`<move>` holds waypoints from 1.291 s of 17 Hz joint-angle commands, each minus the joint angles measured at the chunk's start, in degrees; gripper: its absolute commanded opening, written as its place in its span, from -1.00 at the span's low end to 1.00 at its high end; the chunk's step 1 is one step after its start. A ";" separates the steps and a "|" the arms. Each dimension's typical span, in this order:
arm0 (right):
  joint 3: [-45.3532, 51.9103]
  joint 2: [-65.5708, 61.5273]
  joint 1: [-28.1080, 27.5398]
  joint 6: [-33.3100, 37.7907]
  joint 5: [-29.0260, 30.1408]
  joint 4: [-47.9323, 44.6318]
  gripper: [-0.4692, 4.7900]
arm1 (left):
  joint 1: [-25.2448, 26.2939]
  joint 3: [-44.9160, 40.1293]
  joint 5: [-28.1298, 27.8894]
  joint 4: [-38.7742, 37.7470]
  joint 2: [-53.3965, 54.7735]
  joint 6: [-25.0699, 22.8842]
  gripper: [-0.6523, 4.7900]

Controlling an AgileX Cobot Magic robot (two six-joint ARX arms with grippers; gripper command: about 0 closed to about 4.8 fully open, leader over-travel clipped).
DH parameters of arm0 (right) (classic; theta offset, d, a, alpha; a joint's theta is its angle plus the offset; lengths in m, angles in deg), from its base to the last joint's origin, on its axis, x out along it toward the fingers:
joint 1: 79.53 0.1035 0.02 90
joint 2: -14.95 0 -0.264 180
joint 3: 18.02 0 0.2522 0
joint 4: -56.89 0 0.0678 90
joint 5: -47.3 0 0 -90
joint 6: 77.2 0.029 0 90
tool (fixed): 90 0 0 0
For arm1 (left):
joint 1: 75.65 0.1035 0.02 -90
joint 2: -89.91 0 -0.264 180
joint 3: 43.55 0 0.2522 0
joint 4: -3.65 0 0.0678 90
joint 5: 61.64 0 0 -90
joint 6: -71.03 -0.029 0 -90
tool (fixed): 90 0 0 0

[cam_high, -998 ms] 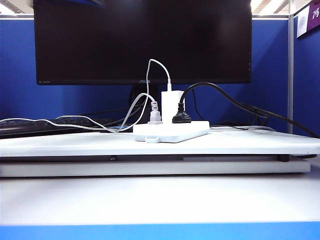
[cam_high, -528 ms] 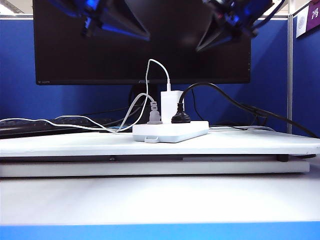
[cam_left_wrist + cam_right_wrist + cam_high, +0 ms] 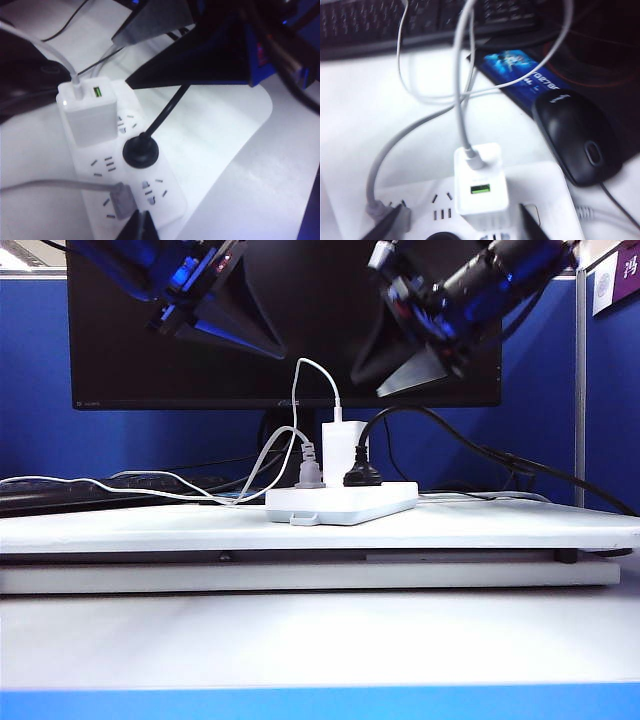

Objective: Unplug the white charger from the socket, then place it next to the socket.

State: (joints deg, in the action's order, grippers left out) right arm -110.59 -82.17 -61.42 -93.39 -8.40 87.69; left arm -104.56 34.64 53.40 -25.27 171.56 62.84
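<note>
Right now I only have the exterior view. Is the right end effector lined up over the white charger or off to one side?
Observer: Lined up. The right wrist view shows the right end effector open, with one fingertip on either side of the white charger and neither touching it.
Operator: The black plug overlaps it from here. Is it crowding it?
Observer: No. In the left wrist view the black plug sits in the next outlet, apart from the charger. The left end effector hangs by the grey plug beyond.
Operator: Anything behind the strip?
Observer: A black mouse lies just past the power strip.
</note>
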 commanded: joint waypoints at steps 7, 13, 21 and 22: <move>-0.68 -4.13 0.87 -4.96 1.20 -3.13 0.38 | -0.04 0.24 0.09 -0.68 -0.13 -0.39 -0.78; -0.68 -6.97 1.95 -4.96 -1.44 -5.79 0.37 | -0.02 0.24 0.28 -0.66 -0.13 -0.39 -0.78; -0.68 -8.04 2.16 -5.05 -4.90 -7.19 0.16 | -0.04 0.24 0.72 -0.63 -0.13 -0.39 -0.78; -0.68 -8.22 2.29 -5.05 -4.98 -7.21 0.05 | -0.02 0.24 0.70 -0.57 -0.11 -0.42 -0.78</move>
State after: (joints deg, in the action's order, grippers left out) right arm -111.07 -90.06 -59.17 -98.04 -12.13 81.15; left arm -104.56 34.64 53.70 -26.47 171.58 62.82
